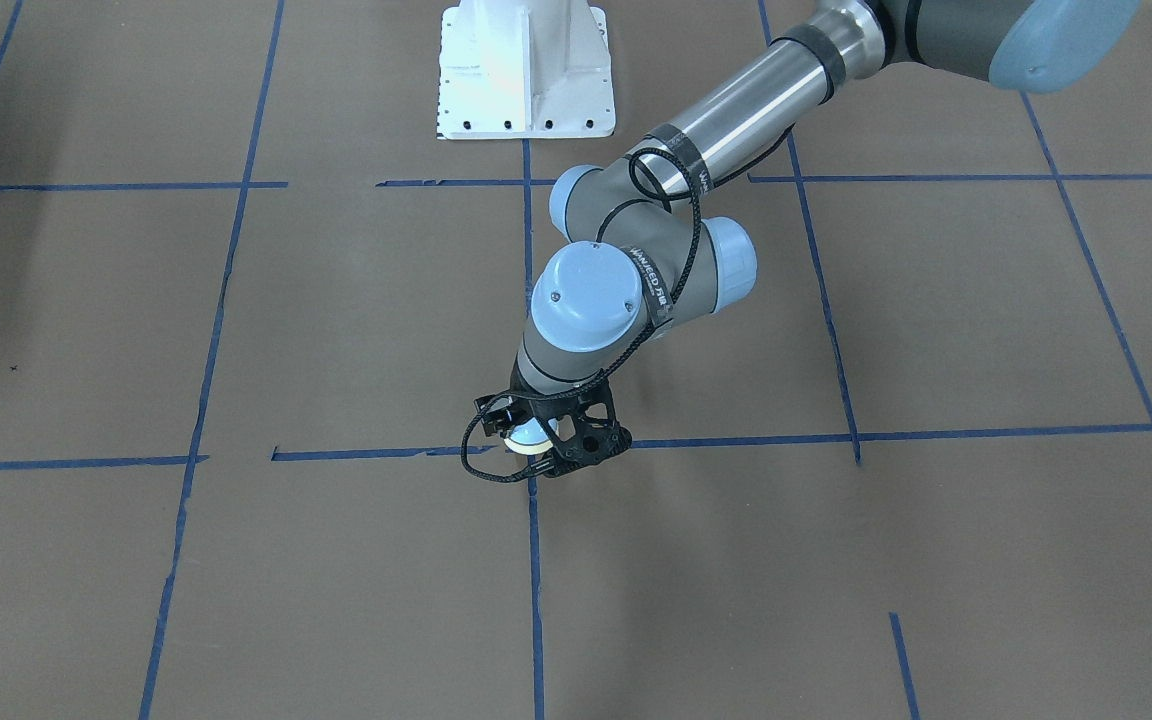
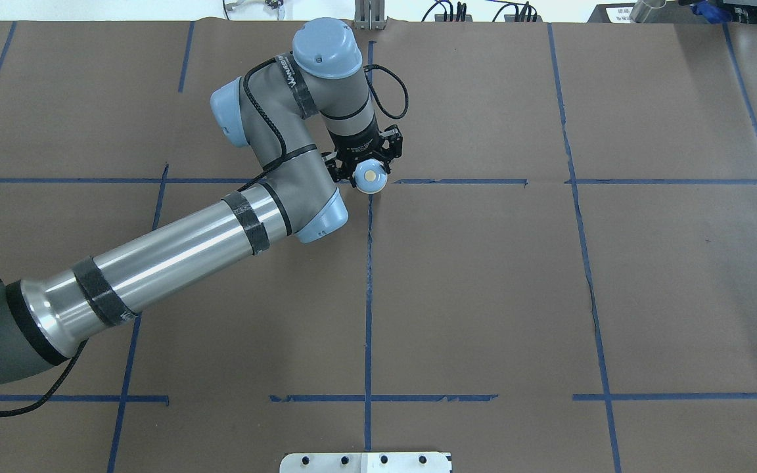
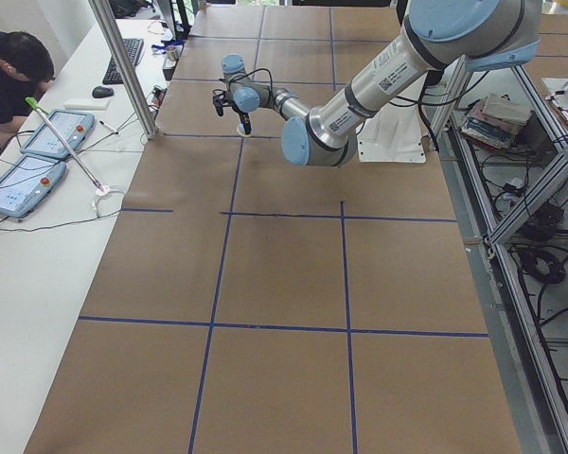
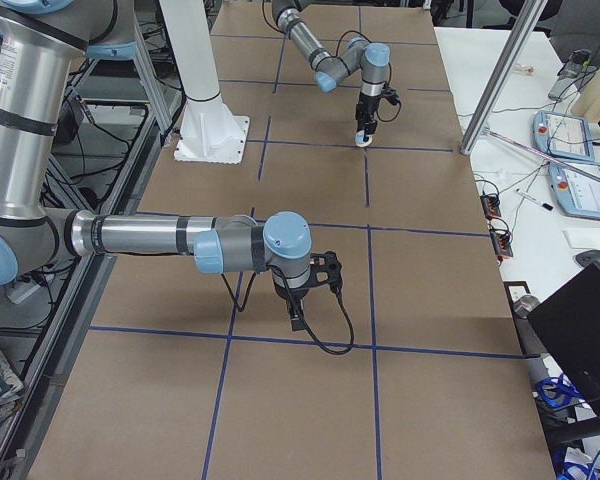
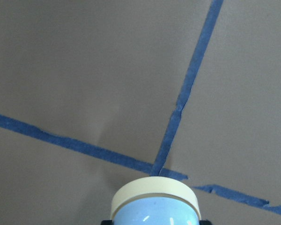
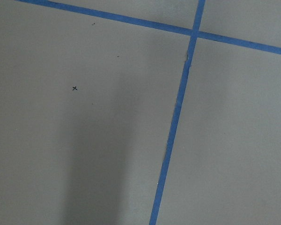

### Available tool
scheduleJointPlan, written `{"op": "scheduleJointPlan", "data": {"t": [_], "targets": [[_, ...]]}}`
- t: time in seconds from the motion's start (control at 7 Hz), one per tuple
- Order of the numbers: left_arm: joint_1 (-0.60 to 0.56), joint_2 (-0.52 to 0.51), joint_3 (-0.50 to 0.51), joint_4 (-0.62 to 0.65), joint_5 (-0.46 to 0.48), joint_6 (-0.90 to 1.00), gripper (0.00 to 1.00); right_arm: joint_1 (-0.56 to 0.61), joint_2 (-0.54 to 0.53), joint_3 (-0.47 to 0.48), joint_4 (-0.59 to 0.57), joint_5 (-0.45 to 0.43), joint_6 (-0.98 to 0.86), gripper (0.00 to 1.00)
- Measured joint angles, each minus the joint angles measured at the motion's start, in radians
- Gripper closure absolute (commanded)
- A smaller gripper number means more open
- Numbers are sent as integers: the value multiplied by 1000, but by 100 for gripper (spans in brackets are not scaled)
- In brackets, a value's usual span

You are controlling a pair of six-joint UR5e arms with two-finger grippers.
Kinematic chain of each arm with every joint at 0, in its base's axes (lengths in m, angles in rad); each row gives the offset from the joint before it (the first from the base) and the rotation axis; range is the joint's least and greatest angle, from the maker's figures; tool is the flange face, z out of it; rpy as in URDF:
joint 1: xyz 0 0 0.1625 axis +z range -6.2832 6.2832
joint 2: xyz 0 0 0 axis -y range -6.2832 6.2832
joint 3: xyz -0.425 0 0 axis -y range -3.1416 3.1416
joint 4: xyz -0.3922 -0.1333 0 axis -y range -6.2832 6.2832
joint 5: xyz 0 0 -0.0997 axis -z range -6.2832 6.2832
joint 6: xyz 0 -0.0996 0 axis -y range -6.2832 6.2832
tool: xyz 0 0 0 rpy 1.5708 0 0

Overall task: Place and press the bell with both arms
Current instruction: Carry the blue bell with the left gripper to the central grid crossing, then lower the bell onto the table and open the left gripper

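While the bell is being released by the left gripper at the tape crossing, the state of the right gripper cannot be told.

Table is covered in brown paper, gridded with blue tape. The tape is torn and gapped at several crossings. White bolted pedestal on the robot side. Small black x mark on the paper. Side bench: person in black, two flat screens (probably teach pendants), keyboard, mouse.
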State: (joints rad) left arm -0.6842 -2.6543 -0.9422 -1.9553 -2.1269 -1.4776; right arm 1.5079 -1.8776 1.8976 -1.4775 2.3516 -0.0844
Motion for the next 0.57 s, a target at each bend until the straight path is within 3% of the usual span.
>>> {"op": "scheduleJointPlan", "data": {"t": [0.57], "targets": [[-32, 15, -41, 9, -49, 64, 0, -1, 5, 3, 3, 10, -3, 0]]}}
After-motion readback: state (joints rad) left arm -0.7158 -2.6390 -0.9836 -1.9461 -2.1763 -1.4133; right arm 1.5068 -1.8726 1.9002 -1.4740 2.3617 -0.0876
